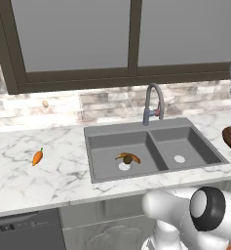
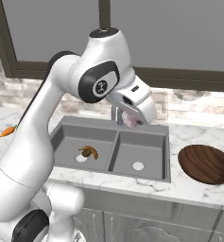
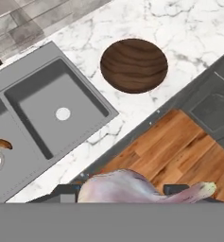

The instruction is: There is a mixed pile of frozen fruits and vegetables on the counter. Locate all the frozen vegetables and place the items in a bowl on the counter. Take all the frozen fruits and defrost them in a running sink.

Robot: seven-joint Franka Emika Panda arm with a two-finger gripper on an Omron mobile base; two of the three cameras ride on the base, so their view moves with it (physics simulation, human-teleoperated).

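The gripper [image 3: 125, 191] pinches the pinkish-white bulb [image 3: 127, 189] to the right of the sink [image 2: 142, 149]. The bowl [image 3: 134, 65] sits at twelve o'clock in the hand view. Banana [image 1: 123, 156] and kiwi [image 1: 128, 159] lie in the left basin; the carrot [image 1: 37, 157] rests on the counter [image 1: 44, 171].

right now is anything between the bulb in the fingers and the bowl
Nothing visible is. The gripper holds the pinkish-white bulb in the air. The hand view shows only bare counter around the bowl, and the bowl is empty.
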